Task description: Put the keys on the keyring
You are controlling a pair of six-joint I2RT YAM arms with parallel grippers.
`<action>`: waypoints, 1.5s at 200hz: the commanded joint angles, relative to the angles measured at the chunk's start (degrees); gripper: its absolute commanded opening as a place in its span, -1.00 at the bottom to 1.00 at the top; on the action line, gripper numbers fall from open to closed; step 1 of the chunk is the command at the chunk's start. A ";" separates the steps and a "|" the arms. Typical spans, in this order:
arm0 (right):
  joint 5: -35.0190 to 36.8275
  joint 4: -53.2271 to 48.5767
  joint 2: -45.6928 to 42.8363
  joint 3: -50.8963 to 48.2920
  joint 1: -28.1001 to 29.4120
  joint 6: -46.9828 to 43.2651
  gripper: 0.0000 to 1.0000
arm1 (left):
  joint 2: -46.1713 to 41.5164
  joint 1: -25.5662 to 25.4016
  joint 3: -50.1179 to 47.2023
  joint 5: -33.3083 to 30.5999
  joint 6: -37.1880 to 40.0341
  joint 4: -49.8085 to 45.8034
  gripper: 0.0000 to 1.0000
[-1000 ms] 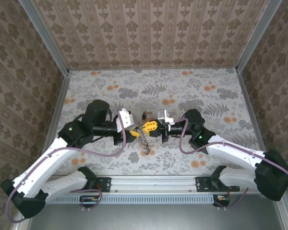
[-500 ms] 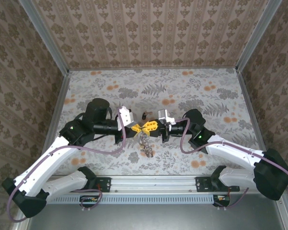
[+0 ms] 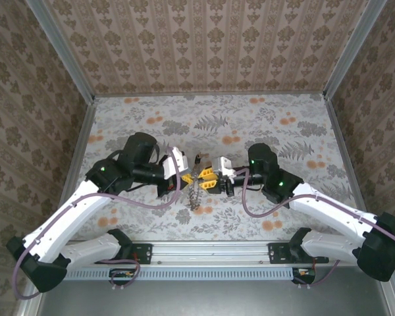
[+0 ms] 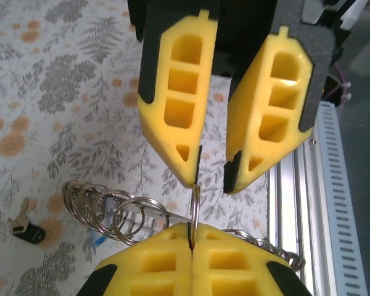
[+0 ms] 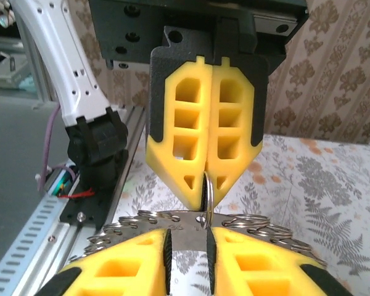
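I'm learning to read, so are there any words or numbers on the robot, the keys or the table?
There looks to be a small number on the keyring's metal plate. The yellow fingers are plain. The black-headed key is too small to tell. The table has just flower prints.

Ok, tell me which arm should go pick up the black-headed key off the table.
Right, probably. The left gripper is shut on the keyring, so letting go would drop it. The right gripper is open, gripping nothing, and the black-headed key lies on the table in the left wrist view.
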 commanded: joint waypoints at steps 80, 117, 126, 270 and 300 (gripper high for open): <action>0.75 -9.78 3.03 4.49 1.23 -4.86 -0.46 | 6.30 -4.26 7.26 -4.18 6.12 -10.32 -1.00; 0.78 -7.05 3.94 3.95 2.36 -3.10 -0.54 | 7.37 -4.60 7.88 -3.91 6.09 -10.41 -1.00; 0.98 -6.57 4.10 3.87 2.57 -2.87 -0.61 | 7.63 -4.66 8.21 -3.75 5.98 -10.60 -1.00; -0.76 37.28 -0.68 -9.80 2.24 21.28 -1.00 | -4.76 -1.10 -0.65 -0.10 -0.02 2.64 -0.29; -1.45 37.10 -0.38 -9.40 2.39 21.26 -1.00 | -5.52 -0.63 -0.99 0.70 -2.27 5.60 -0.29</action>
